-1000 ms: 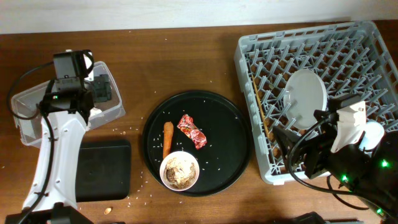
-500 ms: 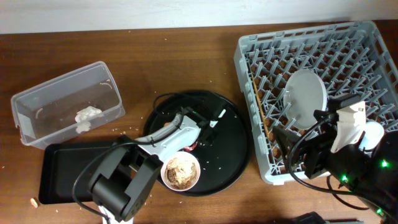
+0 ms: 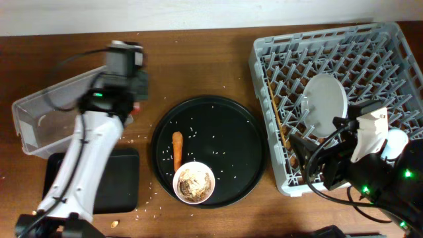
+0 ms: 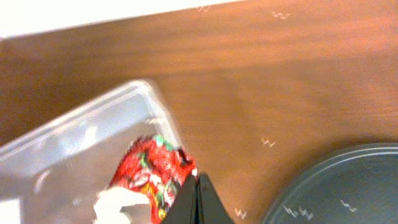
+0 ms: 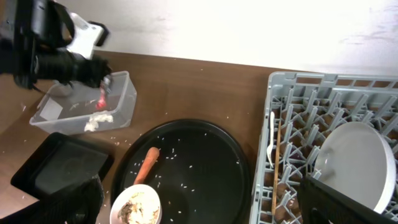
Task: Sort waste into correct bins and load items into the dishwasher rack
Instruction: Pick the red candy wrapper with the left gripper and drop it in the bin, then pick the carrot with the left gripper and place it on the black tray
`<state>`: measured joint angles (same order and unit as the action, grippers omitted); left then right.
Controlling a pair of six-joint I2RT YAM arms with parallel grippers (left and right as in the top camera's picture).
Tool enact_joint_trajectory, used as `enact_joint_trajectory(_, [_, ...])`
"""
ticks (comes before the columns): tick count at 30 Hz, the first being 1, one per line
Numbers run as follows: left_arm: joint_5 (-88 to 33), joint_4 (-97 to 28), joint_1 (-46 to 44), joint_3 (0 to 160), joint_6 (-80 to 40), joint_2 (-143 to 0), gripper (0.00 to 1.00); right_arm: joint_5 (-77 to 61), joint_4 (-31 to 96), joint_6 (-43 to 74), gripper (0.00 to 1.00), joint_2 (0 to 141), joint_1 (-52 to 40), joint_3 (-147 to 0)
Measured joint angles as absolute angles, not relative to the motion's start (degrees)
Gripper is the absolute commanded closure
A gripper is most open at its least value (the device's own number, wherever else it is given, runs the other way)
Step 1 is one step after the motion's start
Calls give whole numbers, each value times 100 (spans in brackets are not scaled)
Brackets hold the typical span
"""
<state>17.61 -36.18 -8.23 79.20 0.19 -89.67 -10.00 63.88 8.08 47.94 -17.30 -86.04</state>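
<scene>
The desk (image 3: 198, 59) is brown wood with a smooth, faintly satin grain. The tub (image 3: 33, 116) is clear plastic, and the wrapper (image 4: 152, 174) is crinkled red foil (glossy where light catches it). The round tray (image 3: 231, 132) is smooth black with a soft sheen. The rack (image 3: 261, 79) is matt grey plastic, and the plate (image 3: 325, 102) is pale and smooth.

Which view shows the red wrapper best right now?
Left wrist: the red wrapper fills the near frame, pinched in the left gripper at the clear tub's corner. Right wrist shows only a small red speck by the tub; overhead, the left arm hides nearly all of it.
</scene>
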Motion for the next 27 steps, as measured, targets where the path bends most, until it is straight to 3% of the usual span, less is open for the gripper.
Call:
enact_joint_trajectory(1, [1594, -3428, -423, 7905, 47, -8971, 78, -998, 6394, 810, 1, 4794, -1726, -8602])
enact_joint_trajectory(2, [1328, -3186, 226, 7907, 67, -8993, 42, -996, 6392, 812, 1, 4790, -1726, -8604])
enact_joint_trajectory(3, [1194, -3155, 696, 7907, 91, -9017, 34, -996, 6390, 812, 1, 4794, -1726, -8604])
enact_joint_trajectory(4, [1072, -3140, 956, 7907, 108, -9032, 33, -998, 6390, 810, 1, 4794, -1726, -8604])
enact_joint_trajectory(6, [906, -3256, 1031, 7913, 108, -9019, 35, -998, 6388, 810, 1, 4794, -1726, -8604])
enact_joint_trajectory(8, [657, -3736, 941, 7942, 108, -8807, 51, -996, 6383, 803, 1, 4794, -1723, -8602])
enact_joint_trajectory(11, [-156, -5162, -526, 7738, -110, -8265, 50, -996, 6388, 790, 1, 4794, -1726, -8604])
enact_joint_trajectory(15, [-285, -4434, -1894, 6010, -788, -9146, 56, -998, 6390, 786, 1, 4790, -1726, -8602])
enact_joint_trajectory(18, [-222, -3367, -2158, 5527, -915, -9430, 58, -996, 6386, 770, 1, 4790, -1723, -8602])
enact_joint_trajectory(22, [40, -2794, -2217, 5424, -961, -10027, 80, -996, 6396, 770, 1, 4790, -1726, -8602])
enact_joint_trajectory(23, [82, -2801, -2217, 5448, -974, -10029, 85, -996, 6388, 773, 1, 4790, -1726, -8604])
enact_joint_trajectory(27, [504, -3865, -2222, 5837, -945, -9504, 85, -996, 6381, 777, 1, 4790, -1726, -8602])
